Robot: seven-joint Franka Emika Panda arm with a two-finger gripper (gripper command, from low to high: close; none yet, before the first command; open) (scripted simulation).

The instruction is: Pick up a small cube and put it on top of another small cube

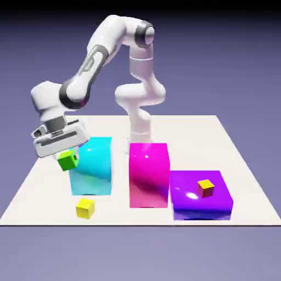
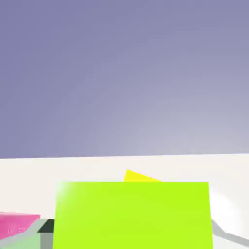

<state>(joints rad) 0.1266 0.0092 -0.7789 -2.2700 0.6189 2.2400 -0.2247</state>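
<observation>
Above the table's (image 1: 33, 192) left edge in the exterior view, the gripper (image 1: 67, 155) hangs tilted with its jaws clenched on the small green cube (image 1: 67, 160), which is off the surface, beside the upper left side of the big cyan block (image 1: 92, 166). Below it, near the front edge, the small yellow cube (image 1: 85, 208) sits alone on bare table. Going right come the tall magenta block (image 1: 148, 174) and then the low purple block (image 1: 200, 195), which carries a small yellow-topped cube (image 1: 206, 187). The small purple cube with a magenta top, where the green one belongs, cannot be made out in the exterior view; the hand view shows the green cube (image 2: 132, 214) filling the bottom, a yellow corner (image 2: 138, 177) behind it, and a pink face (image 2: 17, 224) at lower left that may be it. The step in hand looks like the carry after the pick. Next the hand likely needs levelling and travel over the target, high enough to clear the cyan block. Open room lies along the left and front edges; the middle is crowded by the blocks.
</observation>
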